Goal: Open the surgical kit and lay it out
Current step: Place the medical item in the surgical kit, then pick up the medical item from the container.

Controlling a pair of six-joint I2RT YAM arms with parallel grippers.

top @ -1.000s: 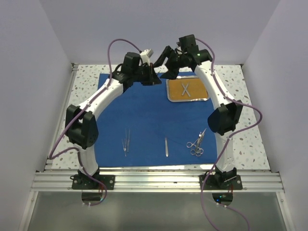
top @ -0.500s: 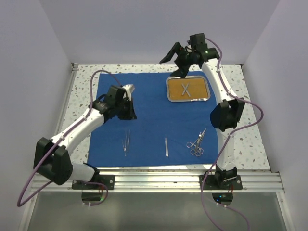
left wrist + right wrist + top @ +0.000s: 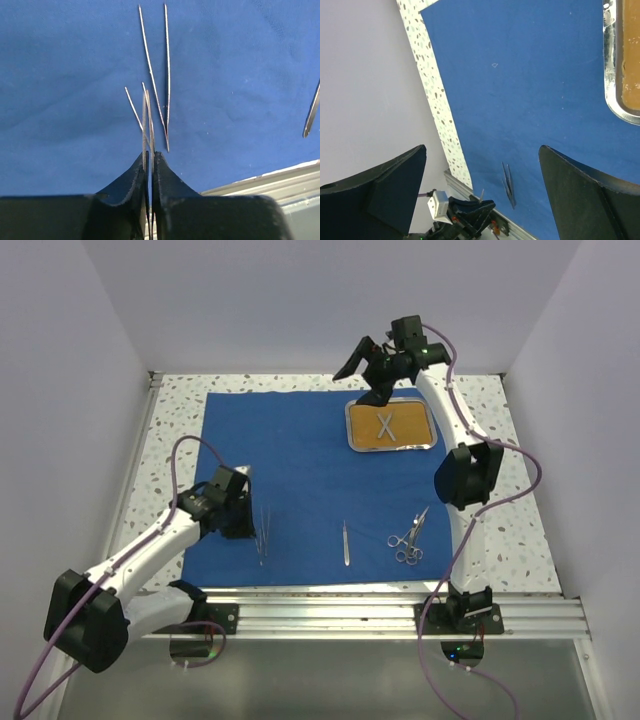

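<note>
Speckled table (image 3: pixel 170 405) beyond cloth (image 3: pixel 300 470) (three sides)

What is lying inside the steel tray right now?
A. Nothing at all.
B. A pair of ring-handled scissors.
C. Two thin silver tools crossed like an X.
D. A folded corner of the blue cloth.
C: the overhead view shows two thin silver tools crossed on the orange-brown floor of the tray, while the ring-handled scissors lie out on the blue cloth, nearer the arm bases.
</note>
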